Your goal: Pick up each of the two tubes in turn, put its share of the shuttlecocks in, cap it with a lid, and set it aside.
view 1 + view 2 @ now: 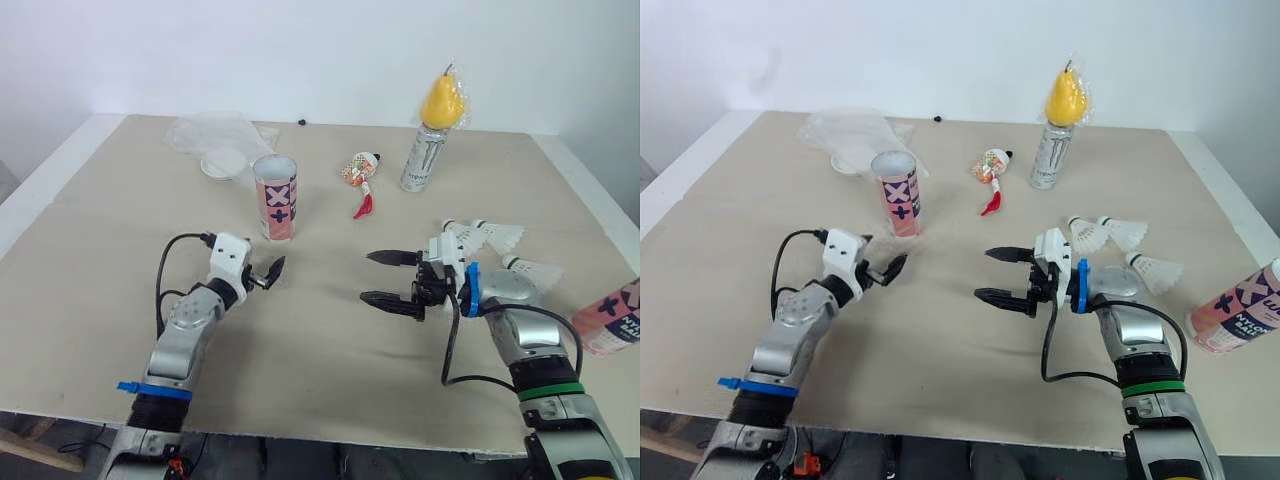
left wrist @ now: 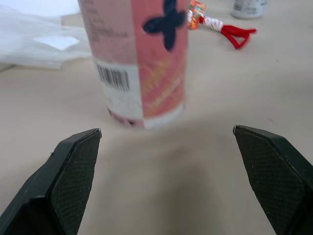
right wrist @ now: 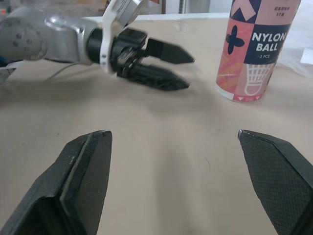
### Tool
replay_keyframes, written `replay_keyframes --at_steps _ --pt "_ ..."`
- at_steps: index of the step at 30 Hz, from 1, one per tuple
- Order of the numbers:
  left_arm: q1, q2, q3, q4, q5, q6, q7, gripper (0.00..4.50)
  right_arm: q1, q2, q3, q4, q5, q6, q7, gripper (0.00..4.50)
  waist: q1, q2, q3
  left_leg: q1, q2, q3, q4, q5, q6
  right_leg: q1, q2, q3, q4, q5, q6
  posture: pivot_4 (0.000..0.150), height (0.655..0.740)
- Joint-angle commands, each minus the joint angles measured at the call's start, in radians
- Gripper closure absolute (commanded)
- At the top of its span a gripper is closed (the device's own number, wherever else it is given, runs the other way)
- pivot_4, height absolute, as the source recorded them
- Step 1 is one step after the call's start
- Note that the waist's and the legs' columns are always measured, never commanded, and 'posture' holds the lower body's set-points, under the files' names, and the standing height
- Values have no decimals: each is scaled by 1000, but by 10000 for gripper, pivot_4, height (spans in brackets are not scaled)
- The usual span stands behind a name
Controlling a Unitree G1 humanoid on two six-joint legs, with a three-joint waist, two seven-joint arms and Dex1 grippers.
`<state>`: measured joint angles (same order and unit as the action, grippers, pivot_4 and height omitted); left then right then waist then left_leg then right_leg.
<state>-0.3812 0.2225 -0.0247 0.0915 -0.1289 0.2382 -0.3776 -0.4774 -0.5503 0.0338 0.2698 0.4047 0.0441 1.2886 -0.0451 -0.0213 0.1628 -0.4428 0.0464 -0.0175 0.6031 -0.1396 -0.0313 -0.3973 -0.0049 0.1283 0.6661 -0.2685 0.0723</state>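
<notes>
A pink patterned tube (image 1: 275, 197) stands upright with its top open, left of the table's middle. My left gripper (image 1: 272, 272) is open just in front of it, not touching; the left wrist view has the tube (image 2: 139, 58) beyond its spread fingers. A second pink tube (image 1: 612, 318) stands upright at the right edge. Three white shuttlecocks (image 1: 482, 238) lie behind my right wrist. Right of the left gripper, my right gripper (image 1: 367, 277) hangs open and empty over bare table. A white lid (image 1: 223, 162) rests on the plastic behind the left tube.
A crumpled clear plastic bag (image 1: 215, 133) lies at the back left. A drink can (image 1: 422, 157) with a yellow pear-shaped object (image 1: 443, 100) on top stands at the back. A small red-and-white trinket (image 1: 362, 180) lies between the can and the left tube.
</notes>
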Motion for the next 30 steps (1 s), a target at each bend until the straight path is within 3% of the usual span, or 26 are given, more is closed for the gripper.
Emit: replay_keyframes --at_steps 1,30 --pt "-65 4 21 69 5 -28 8 0 -13 4 -27 -32 4 -10 -24 644 0 0 0 0 0 0 0 0 0 0 0 0 0 0 0 1500 7400" --pt "-505 -2 18 830 41 -304 -122 0 68 3 -12 -212 5 42 -142 644 0 0 0 -2 -1 -2 -1 0 -1 -1 0 -2 0 -1 1 1500 7400"
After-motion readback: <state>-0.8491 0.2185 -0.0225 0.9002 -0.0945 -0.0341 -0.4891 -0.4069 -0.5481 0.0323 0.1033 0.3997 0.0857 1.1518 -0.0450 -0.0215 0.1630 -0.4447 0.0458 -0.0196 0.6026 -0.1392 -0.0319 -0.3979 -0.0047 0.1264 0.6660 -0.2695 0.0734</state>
